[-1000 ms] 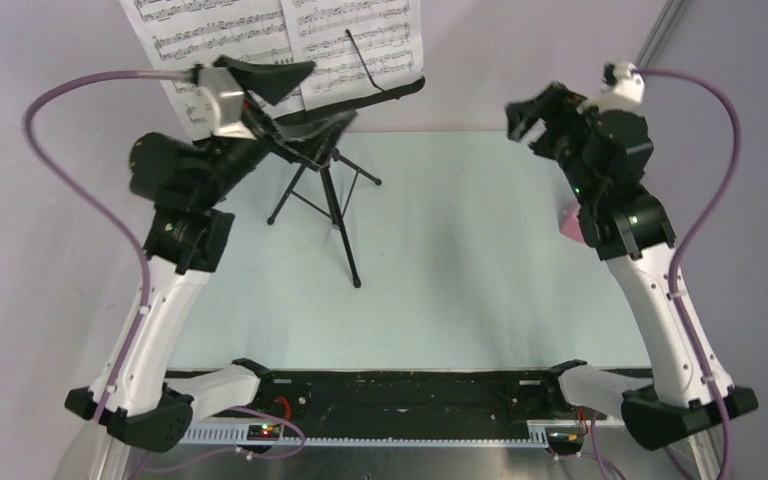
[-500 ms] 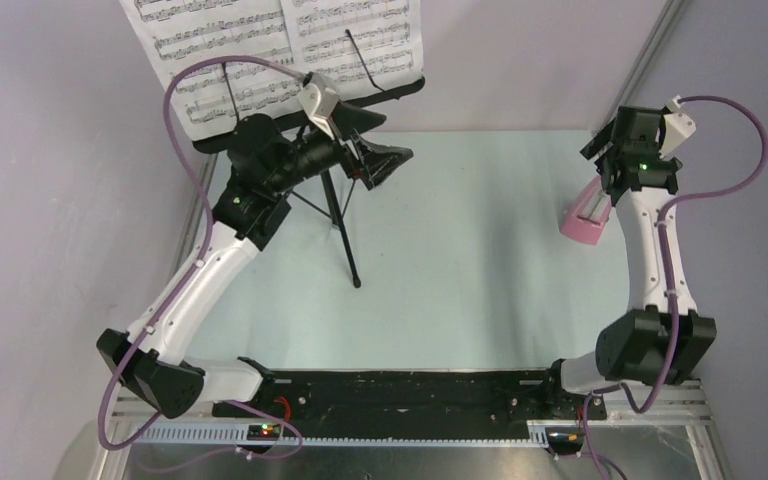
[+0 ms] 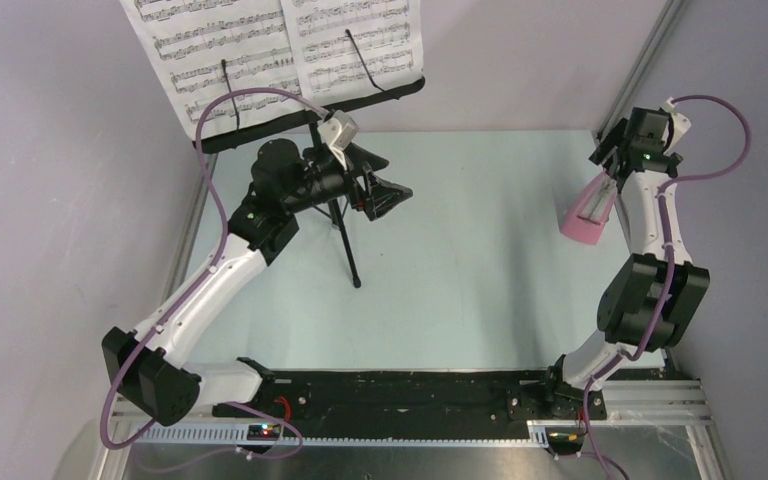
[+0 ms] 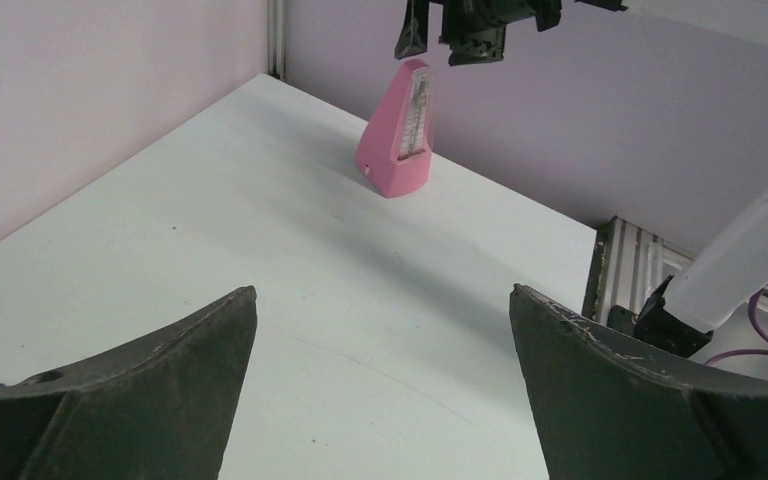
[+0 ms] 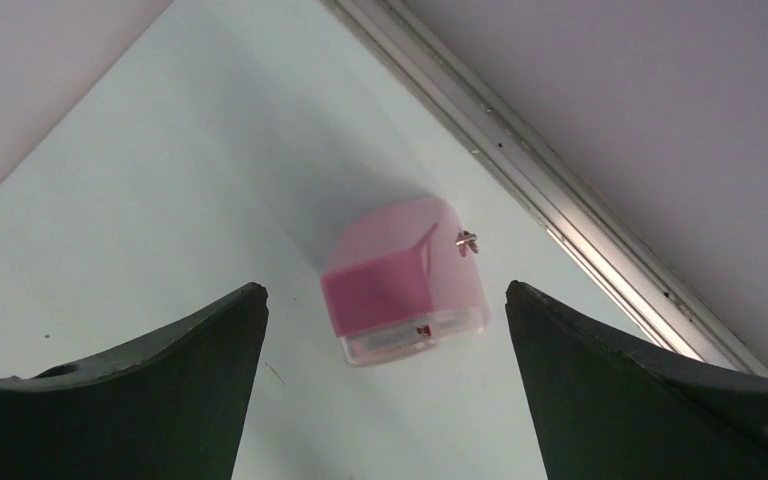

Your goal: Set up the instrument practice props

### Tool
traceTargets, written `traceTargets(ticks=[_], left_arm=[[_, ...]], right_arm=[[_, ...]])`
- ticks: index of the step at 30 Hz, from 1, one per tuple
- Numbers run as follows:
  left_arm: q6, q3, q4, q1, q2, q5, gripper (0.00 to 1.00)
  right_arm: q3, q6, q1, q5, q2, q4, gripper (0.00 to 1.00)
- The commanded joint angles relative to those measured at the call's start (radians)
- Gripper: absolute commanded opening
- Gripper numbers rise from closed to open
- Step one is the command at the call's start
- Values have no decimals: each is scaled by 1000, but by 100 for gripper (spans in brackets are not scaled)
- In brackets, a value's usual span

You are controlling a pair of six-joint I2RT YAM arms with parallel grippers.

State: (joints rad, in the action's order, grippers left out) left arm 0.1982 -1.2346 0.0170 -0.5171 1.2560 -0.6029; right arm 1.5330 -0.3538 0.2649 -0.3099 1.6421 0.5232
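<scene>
1. A pale blue-green tabletop (image 3: pixel 460 290) is enclosed by lilac walls (image 3: pixel 60 150), and a grey aluminium rail (image 3: pixel 652 60) is seen running up its far right corner.
2. A black tripod music stand (image 3: pixel 348 245) is placed at the far left of the tabletop. Its upper pole is hidden in the top view by the left arm, which crosses in front of it.
3. Two white printed sheet-music pages (image 3: pixel 280 40) are propped side by side on the stand's ledge and pinned by two thin black wire holders.
4. The left gripper (image 3: pixel 385 192) is held above the tabletop just right of the stand's pole. Its jaws are spread wide and nothing is held between them.
5. The right gripper (image 3: pixel 610 160) is poised directly above the metronome without touching it. Its jaws are spread wide on either side, and the tip is hidden from above.
6. A small pink pyramid metronome with a clear cover (image 4: pixel 400 135) is stood upright near the right edge, close to the rail.
</scene>
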Motion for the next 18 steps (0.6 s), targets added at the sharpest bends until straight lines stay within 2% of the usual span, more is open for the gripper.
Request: traceTargets(ticks=[1, 5, 11, 18], left_arm=[[-23, -15, 16, -2, -21, 21, 100], [-27, -30, 12, -1, -4, 22, 100], [-34, -77, -10, 8, 41, 24, 100], [-41, -99, -40, 16, 63, 32, 100]], right_arm=[[11, 51, -22, 38, 40, -83, 94], [15, 49, -37, -7, 88, -98, 92], [6, 65, -44, -37, 129, -125, 85], [-119, 84, -46, -47, 85, -209, 68]])
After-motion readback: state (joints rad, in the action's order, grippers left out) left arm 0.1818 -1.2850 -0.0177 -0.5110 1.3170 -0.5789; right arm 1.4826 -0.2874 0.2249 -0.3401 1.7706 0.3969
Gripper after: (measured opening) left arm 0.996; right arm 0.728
